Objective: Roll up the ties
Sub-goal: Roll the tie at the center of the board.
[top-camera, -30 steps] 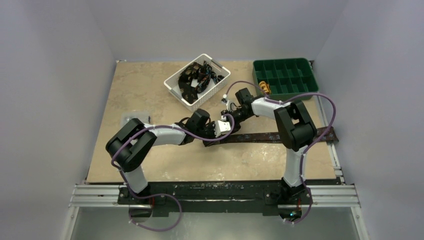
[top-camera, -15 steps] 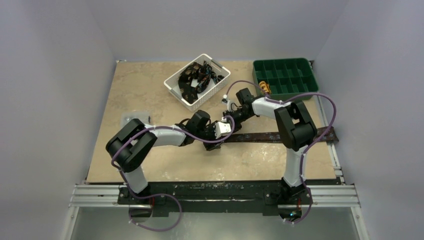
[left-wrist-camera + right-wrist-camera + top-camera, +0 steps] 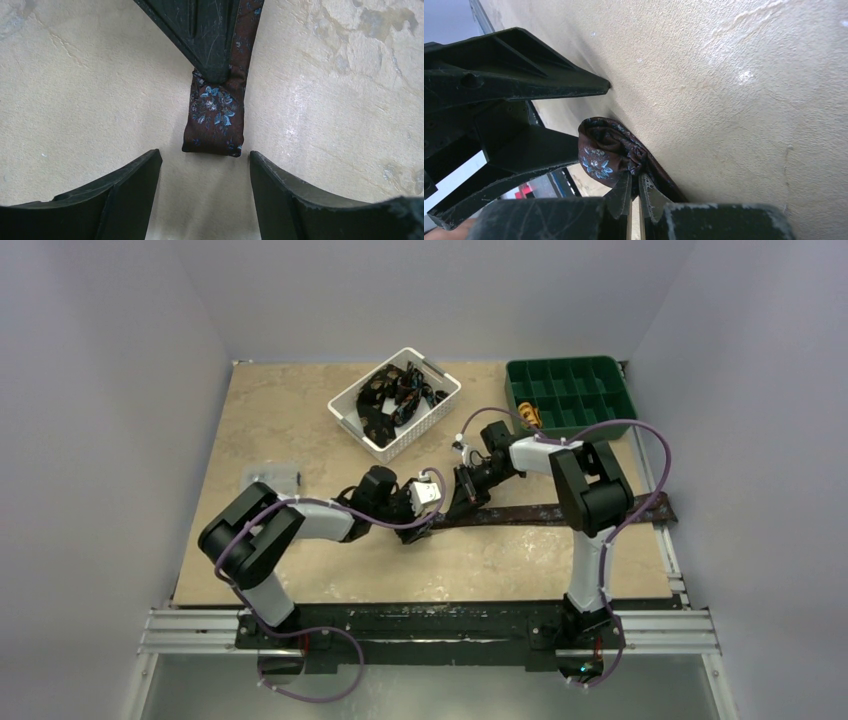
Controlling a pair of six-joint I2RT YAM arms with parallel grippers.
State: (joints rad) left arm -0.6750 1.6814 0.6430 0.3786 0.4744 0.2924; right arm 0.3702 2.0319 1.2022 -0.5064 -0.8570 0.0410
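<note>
One tie (image 3: 540, 512), dark brown with pale blue flowers, lies stretched across the right half of the table. Its left end is folded into a small roll (image 3: 215, 115). My right gripper (image 3: 636, 179) is shut on the fabric at that roll (image 3: 604, 150), its fingers (image 3: 205, 35) coming down onto the tie from above. My left gripper (image 3: 205, 156) is open just short of the roll's end, touching nothing. In the top view the left gripper (image 3: 432, 512) and the right gripper (image 3: 462, 502) sit close together at the tie's left end.
A white basket (image 3: 400, 445) holding more dark ties (image 3: 395, 390) stands at the back centre. A green compartment tray (image 3: 570, 390) with a small orange thing (image 3: 530, 415) is at the back right. A small grey plate (image 3: 270, 478) lies on the left.
My left gripper has opened, let go of the roll and drawn back to the left. My right gripper has shut on the tie's rolled end.
</note>
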